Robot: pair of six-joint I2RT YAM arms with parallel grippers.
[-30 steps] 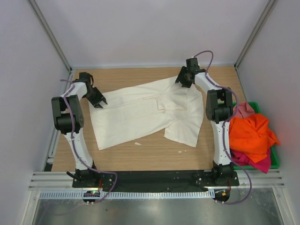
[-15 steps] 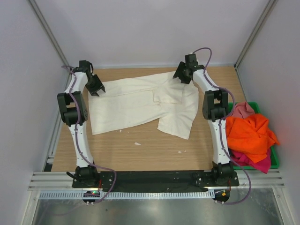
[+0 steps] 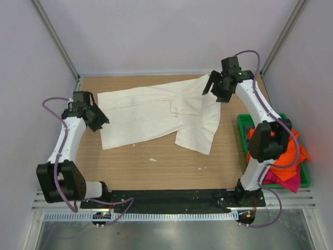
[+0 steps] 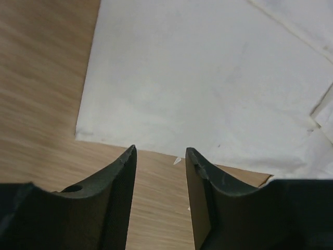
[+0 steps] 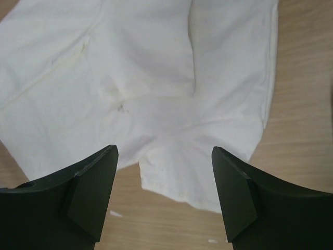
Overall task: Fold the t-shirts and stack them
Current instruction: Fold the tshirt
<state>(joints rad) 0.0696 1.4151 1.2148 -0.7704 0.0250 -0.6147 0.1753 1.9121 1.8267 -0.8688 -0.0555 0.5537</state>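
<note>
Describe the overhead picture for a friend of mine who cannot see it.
A large cream-white t-shirt lies spread on a wooden table, seen from above. A robot arm stands at each side, the left gripper and right gripper both open and empty near its edges. At the right, a green bin holds an orange shirt and a magenta shirt.

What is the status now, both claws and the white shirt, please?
Left claw open, empty. Right claw open, empty. Cream-white t-shirt spread on table, partly folded. Nothing blocking it; other shirts in green bin.
</note>
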